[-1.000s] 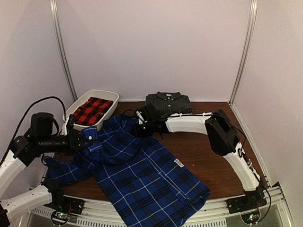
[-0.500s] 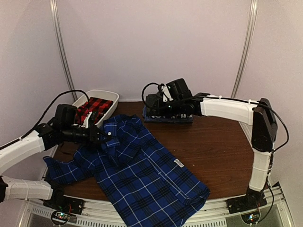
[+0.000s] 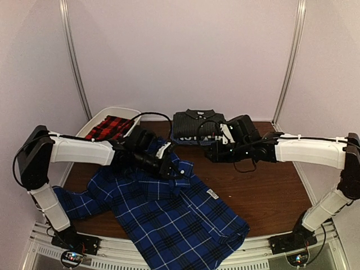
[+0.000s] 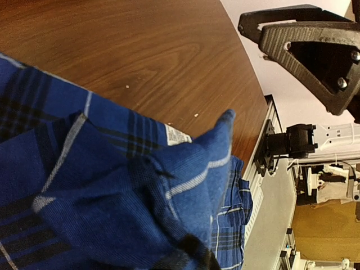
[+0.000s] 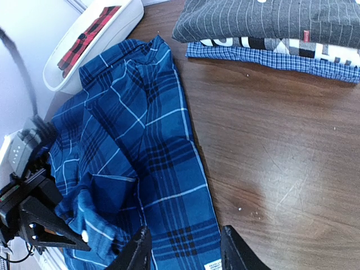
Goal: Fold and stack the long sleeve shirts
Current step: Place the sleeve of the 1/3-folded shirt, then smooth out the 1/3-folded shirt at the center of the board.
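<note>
The blue-and-black plaid shirt [image 3: 169, 219] lies spread over the front left of the table. Its upper part is bunched into a fold near the middle, and my left gripper [image 3: 170, 167] is shut on that fold. In the left wrist view the blue cloth [image 4: 112, 185] covers the fingers. My right gripper [image 3: 208, 156] hovers just right of the fold, open and holding nothing. The right wrist view shows it [image 5: 185, 256] above the shirt's right edge [image 5: 169, 169]. The charcoal striped shirt [image 3: 198, 122] tops a folded stack at the back. The red-and-black plaid shirt [image 3: 111, 127] lies in the tub.
The white plastic tub [image 3: 134, 116] stands at the back left against the wall. Bare brown tabletop [image 3: 264, 185] stretches right of the blue shirt. The folded stack [image 5: 270, 53] holds other garments under the striped shirt. Walls close in the back and both sides.
My left arm has swung from the left edge toward the middle, dragging the blue shirt's upper part with it. My right gripper rose from the blue shirt, moved away to the right and opened wider.
</note>
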`<move>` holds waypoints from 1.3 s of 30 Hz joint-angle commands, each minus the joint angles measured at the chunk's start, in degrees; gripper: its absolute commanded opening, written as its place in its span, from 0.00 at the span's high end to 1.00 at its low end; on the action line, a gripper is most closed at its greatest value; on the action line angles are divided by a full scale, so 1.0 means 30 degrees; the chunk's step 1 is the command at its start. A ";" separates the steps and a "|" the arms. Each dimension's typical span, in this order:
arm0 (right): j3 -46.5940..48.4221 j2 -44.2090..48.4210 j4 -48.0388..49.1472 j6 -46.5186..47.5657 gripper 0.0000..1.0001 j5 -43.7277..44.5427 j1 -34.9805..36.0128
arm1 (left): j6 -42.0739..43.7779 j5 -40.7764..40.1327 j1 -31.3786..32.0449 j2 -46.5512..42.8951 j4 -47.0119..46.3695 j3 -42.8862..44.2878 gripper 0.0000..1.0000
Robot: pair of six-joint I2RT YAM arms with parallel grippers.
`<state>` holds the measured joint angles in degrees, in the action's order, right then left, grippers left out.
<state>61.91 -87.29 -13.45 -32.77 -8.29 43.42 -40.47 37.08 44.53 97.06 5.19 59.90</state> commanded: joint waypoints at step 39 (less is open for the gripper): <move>0.0418 -0.5925 -0.0970 -0.2535 0.38 -0.0629 0.4125 | 0.1179 -0.1870 -0.0429 -0.2967 0.0643 -0.2413 0.54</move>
<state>60.20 -103.63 -14.50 -37.78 -12.82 54.96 -38.39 31.77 43.24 90.59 8.27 53.54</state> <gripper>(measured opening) 0.619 0.462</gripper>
